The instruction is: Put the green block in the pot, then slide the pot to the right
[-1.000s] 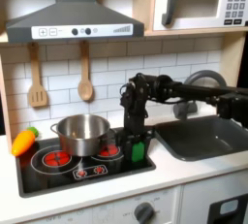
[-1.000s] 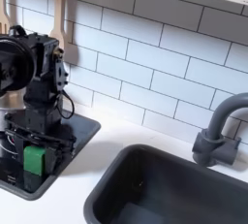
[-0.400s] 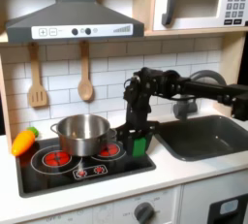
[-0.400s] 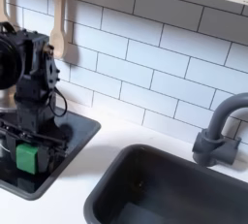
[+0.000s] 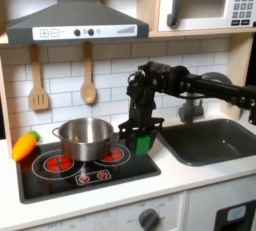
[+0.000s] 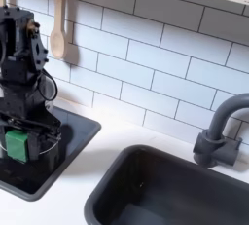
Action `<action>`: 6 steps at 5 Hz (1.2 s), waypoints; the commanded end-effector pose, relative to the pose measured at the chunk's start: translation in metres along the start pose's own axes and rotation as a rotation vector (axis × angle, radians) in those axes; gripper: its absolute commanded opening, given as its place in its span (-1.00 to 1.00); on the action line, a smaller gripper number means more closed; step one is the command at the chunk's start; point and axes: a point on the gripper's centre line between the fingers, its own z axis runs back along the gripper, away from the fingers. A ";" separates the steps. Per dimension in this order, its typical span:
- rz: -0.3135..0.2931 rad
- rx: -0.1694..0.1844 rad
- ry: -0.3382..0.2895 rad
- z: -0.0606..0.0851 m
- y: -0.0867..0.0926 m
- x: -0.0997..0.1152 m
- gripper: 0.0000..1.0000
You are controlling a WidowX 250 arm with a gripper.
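In both exterior views my gripper (image 5: 141, 138) (image 6: 19, 143) is shut on the green block (image 5: 144, 142) (image 6: 16, 145), a small bright cube held a little above the right end of the black stovetop (image 5: 95, 173). The shiny steel pot (image 5: 85, 137) stands on the stovetop just to the first exterior view's left of the gripper, apart from it, with its inside looking empty. My arm reaches in from the first exterior view's right, over the sink.
An orange carrot (image 5: 23, 146) lies at the stovetop's left edge. The dark sink basin (image 5: 213, 141) (image 6: 180, 190) and grey faucet (image 6: 218, 131) lie to the right. Two wooden utensils (image 5: 88, 85) hang on the tiled wall behind.
The gripper has risen with the green block, lifting it off the stovetop, and in the second exterior view it has shifted left. The pot has not moved.
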 end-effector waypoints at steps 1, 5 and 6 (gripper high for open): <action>0.007 0.019 -0.073 0.016 0.009 0.020 -1.00; 0.057 0.096 -0.229 0.042 0.053 0.054 -1.00; 0.059 0.118 -0.255 0.044 0.068 0.061 -1.00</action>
